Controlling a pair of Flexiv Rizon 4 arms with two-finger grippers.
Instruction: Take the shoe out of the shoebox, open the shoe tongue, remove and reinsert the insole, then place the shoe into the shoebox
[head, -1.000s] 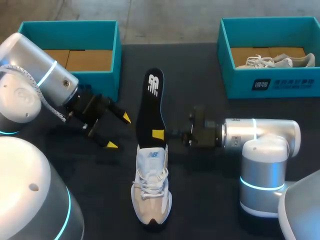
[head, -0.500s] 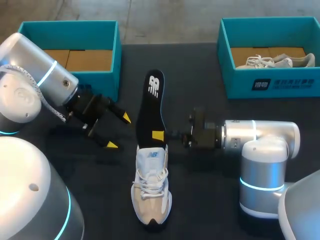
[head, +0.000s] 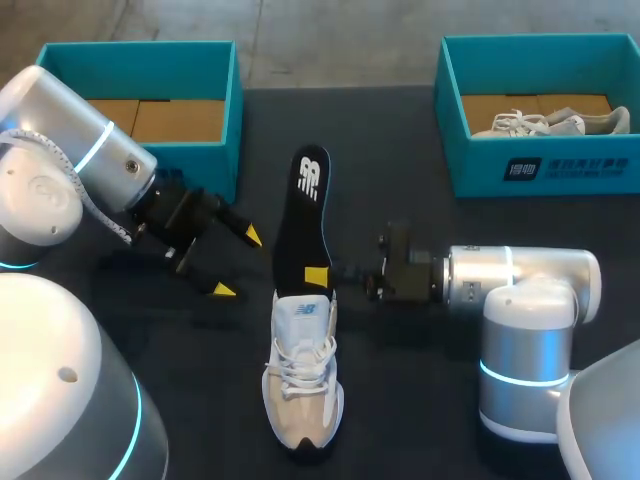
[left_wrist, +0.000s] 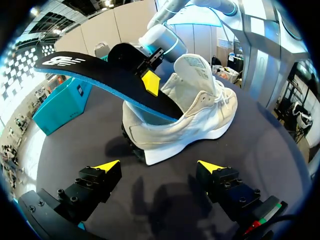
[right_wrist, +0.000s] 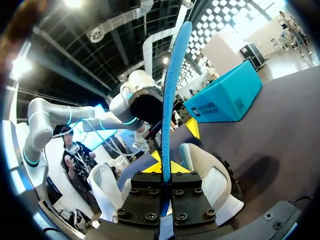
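Insole (head: 305, 200) is pinched in your right fingers (head: 316, 274), one end down in the shoe (head: 302, 370), likely to steer it; your left fingers (head: 252, 237) hang open.

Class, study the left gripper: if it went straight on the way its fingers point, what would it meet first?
Probably the shoe, its side near the heel, straight ahead of the open left gripper. The insole, clamped by the right gripper, sticks out higher up; depth is unclear.

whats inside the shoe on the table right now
One end of the black insole dips into the opening of the shoe, the rest angling out, pinched by the right gripper. How deep it reaches is hidden by the upper.
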